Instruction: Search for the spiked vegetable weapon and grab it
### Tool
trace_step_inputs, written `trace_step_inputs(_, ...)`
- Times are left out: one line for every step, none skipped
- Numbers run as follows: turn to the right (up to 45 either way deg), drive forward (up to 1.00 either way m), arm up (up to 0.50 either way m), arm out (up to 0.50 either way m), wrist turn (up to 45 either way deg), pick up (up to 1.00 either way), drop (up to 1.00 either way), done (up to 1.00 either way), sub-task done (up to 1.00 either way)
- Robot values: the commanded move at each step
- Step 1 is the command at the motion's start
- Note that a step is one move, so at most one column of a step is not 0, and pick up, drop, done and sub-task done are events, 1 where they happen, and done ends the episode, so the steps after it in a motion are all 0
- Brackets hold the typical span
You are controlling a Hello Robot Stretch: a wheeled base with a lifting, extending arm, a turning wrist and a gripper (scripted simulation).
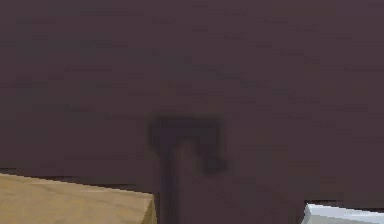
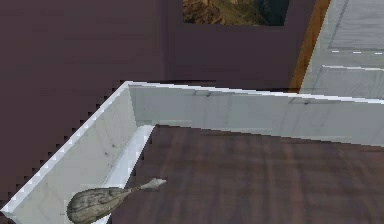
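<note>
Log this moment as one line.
target: brownish club-shaped thing lying by white rim | wall: framed picture | door at arm side view's right | grab: not yet done

So on the arm side we've got a low white wall (image 2: 230,105) that bends round a corner and fences in a dark brown plank surface (image 2: 270,180). Down in the bottom-left, just beside the foot of the left-hand stretch of that wall, lies a lumpy grey-tan thing (image 2: 93,205). It's roundish, with a thin stem running off to the right and ending in a small pale tip. We can't tell whether it touches the wall. Behind all that there's a dark purple wall (image 2: 70,50) and a framed picture (image 2: 235,9) cut off by the top edge. On the right is a white panelled door (image 2: 350,50) with an orange-brown frame (image 2: 309,45).
</note>
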Motion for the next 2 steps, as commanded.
trace_step_inputs(0.0, 0.0, 0.22, 0.0, 0.0, 0.0, 0.0, 0.0, 0.0)
trace_step_inputs(0.0, 0.0, 0.0, 0.32, 0.0, 0.0, 0.0, 0.0, 0.0)
